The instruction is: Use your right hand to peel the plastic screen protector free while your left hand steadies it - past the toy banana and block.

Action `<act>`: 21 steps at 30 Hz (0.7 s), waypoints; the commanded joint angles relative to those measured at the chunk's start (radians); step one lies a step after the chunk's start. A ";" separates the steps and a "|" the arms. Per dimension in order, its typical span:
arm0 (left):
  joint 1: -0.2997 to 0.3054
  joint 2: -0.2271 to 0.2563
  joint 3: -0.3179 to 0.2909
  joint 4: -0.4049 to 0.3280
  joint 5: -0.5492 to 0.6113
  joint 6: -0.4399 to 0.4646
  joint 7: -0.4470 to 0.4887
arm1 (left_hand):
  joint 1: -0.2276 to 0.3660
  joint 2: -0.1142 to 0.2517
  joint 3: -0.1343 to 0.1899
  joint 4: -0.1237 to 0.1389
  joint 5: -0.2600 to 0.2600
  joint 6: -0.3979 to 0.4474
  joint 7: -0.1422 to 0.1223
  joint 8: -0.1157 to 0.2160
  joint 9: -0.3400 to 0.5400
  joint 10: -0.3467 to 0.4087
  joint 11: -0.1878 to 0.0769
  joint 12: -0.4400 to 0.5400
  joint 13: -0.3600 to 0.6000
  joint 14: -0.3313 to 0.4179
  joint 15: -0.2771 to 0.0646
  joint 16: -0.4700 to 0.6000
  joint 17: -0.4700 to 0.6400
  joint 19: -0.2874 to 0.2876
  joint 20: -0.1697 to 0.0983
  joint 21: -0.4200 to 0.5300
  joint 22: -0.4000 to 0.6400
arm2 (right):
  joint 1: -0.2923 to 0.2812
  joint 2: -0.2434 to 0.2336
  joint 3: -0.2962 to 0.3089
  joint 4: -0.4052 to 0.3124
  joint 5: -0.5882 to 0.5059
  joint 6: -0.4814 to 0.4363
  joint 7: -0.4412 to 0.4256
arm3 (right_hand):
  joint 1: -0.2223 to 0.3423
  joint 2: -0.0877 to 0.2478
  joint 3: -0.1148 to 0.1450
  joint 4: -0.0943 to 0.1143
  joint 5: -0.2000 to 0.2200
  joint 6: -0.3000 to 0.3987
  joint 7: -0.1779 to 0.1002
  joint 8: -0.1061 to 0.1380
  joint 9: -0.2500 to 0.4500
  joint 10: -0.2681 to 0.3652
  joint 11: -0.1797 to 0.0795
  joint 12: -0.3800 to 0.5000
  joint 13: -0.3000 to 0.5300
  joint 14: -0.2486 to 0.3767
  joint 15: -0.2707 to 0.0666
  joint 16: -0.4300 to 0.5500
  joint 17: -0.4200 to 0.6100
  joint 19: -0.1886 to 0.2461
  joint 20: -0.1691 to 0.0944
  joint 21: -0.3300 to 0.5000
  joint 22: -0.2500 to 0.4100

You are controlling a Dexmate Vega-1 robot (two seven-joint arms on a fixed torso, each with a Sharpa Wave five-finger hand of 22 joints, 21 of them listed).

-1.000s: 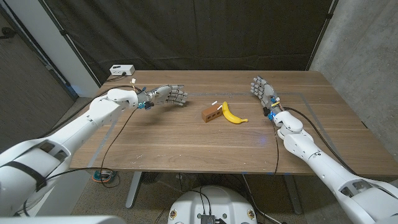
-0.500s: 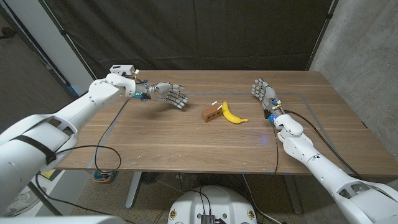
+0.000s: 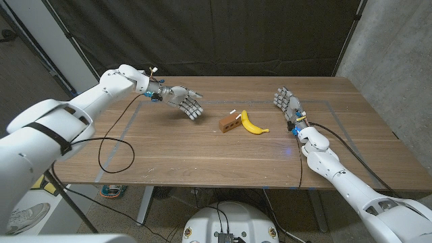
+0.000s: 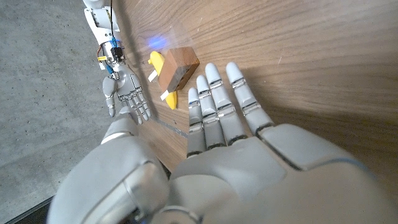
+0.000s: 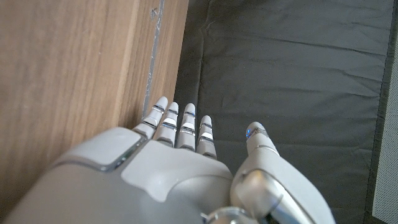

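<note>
The yellow toy banana [image 3: 252, 123] lies mid-table with the brown block [image 3: 230, 122] touching its left side; a small pale strip [image 3: 234, 113] sits just behind the block. My left hand [image 3: 187, 101] hovers to the block's left, fingers spread toward it and holding nothing. In the left wrist view the left hand [image 4: 230, 143] reaches toward the block [image 4: 177, 67] and banana [image 4: 158, 62]. My right hand [image 3: 285, 102] stands right of the banana, fingers straight and apart, empty. A faint pale outline [image 3: 128, 125] crosses the tabletop; I cannot tell if it is the plastic sheet's edge.
The wooden table [image 3: 202, 158] is backed by a black curtain [image 3: 223, 34]. A black cable [image 3: 115, 152] hangs from my left arm over the table's left part. A grey wall [image 3: 398, 61] stands at the right. The right wrist view looks along the right hand [image 5: 180, 168] toward the curtain.
My left arm has swung toward the table's back edge and its hand has turned, tilting down toward the block. The right hand has barely moved.
</note>
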State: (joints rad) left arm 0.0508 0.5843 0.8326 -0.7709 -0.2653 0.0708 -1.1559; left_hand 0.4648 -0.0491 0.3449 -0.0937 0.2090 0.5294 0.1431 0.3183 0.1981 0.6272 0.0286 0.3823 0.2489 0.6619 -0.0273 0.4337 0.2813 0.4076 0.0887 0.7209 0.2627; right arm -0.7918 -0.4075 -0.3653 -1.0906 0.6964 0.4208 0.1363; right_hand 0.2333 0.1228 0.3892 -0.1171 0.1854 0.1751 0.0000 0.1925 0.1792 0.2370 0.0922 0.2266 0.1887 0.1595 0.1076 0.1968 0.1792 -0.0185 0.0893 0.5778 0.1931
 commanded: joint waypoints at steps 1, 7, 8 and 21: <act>-0.157 -0.112 0.106 0.208 0.127 -0.050 -0.105 | -0.007 -0.011 -0.009 0.001 0.001 -0.015 0.009 -0.015 0.002 -0.004 0.007 0.004 0.007 -0.001 0.000 0.005 0.007 0.024 -0.003 0.018 0.007 | 0.024 0.015 -0.005 0.037 -0.001 0.041 0.045 | -0.003 -0.002 0.003 0.004 0.007 0.012 0.002 0.003 0.006 0.004 0.000 0.004 0.001 0.007 0.003 0.004 0.003 -0.004 0.005 -0.001 0.004; -0.238 -0.185 0.159 0.342 0.196 -0.097 -0.112 | -0.008 -0.023 -0.019 0.001 0.001 -0.029 0.024 -0.032 0.002 -0.022 0.019 -0.005 0.009 -0.014 0.003 0.000 0.009 0.065 -0.005 0.044 0.011 | 0.023 0.020 -0.004 0.031 -0.004 0.064 0.049 | -0.004 -0.004 0.003 0.004 0.007 0.012 0.001 0.002 0.006 0.006 0.000 0.005 0.001 0.007 0.004 0.003 0.003 -0.002 0.003 -0.002 0.004; -0.247 -0.193 0.167 0.352 0.206 -0.097 -0.106 | -0.008 -0.024 -0.020 0.002 0.001 -0.028 0.028 -0.033 0.002 -0.020 0.021 -0.006 0.008 -0.014 0.003 -0.001 0.009 0.075 -0.007 0.050 0.011 | 0.023 0.021 -0.003 0.031 -0.004 0.069 0.050 | -0.005 -0.004 0.003 0.004 0.006 0.013 0.001 0.003 0.006 0.006 0.000 0.005 0.001 0.009 0.003 0.003 0.003 -0.002 0.004 -0.002 0.004; -0.296 -0.282 0.265 0.405 0.263 -0.086 0.056 | 0.027 -0.013 -0.010 -0.009 0.004 -0.005 0.041 -0.039 0.002 -0.006 0.021 -0.012 0.000 0.019 -0.003 0.007 0.010 0.101 -0.021 0.070 0.001 | 0.007 0.037 0.006 0.038 -0.005 0.116 0.035 | -0.007 -0.007 0.002 0.004 0.006 0.018 0.002 0.004 0.006 0.017 0.001 0.008 0.002 0.014 0.000 0.003 0.003 0.005 0.006 -0.001 0.004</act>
State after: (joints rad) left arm -0.1872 0.3843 1.0113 -0.4332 -0.0554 -0.0116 -1.2046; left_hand 0.4719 -0.0687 0.3295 -0.0927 0.2090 0.5151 0.1607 0.2816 0.1980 0.6144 0.0520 0.3747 0.2462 0.6740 -0.0285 0.4336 0.2859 0.5075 0.0713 0.7817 0.2636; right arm -0.7743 -0.3844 -0.3666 -1.0613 0.6913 0.4972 0.1758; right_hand 0.2288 0.1183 0.3891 -0.1171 0.1854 0.1859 0.0001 0.1925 0.1841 0.2478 0.0924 0.2266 0.1886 0.1595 0.1076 0.1968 0.1792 -0.0186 0.0892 0.5778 0.1930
